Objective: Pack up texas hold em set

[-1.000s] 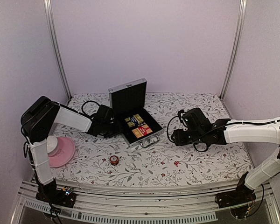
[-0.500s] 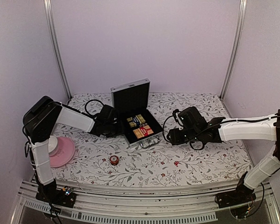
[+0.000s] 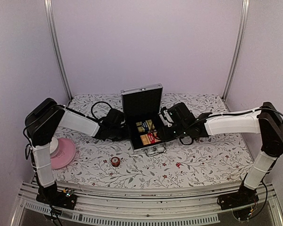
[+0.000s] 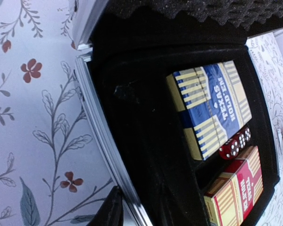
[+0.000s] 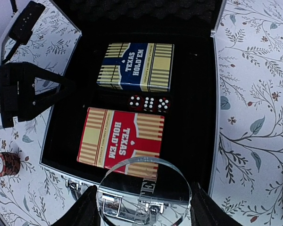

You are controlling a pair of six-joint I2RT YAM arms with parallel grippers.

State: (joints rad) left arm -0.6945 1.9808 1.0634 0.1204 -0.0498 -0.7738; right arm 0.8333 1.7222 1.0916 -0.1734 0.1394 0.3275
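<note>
The silver briefcase (image 3: 153, 141) lies open mid-table with its lid upright. Its black lining holds a blue card pack (image 5: 136, 66), a red card pack (image 5: 120, 141) and three red dice (image 5: 149, 103). My right gripper (image 5: 145, 203) is shut on a clear round token (image 5: 145, 188) and holds it over the case's front edge, above the latches. It is at the case's right side in the top view (image 3: 166, 131). My left gripper (image 3: 126, 131) is at the case's left wall (image 4: 104, 146). One finger (image 4: 111, 209) is outside the wall and the other is lost against the lining.
A small red stack of chips (image 3: 115, 161) lies on the flowered cloth in front of the case and also shows in the right wrist view (image 5: 7, 163). A pink plate (image 3: 66, 153) with a white bowl (image 3: 52, 145) is at the left edge.
The case has slid right and turned to face the front, with my left gripper following at its wall. My right gripper has moved left over the case with the clear token.
</note>
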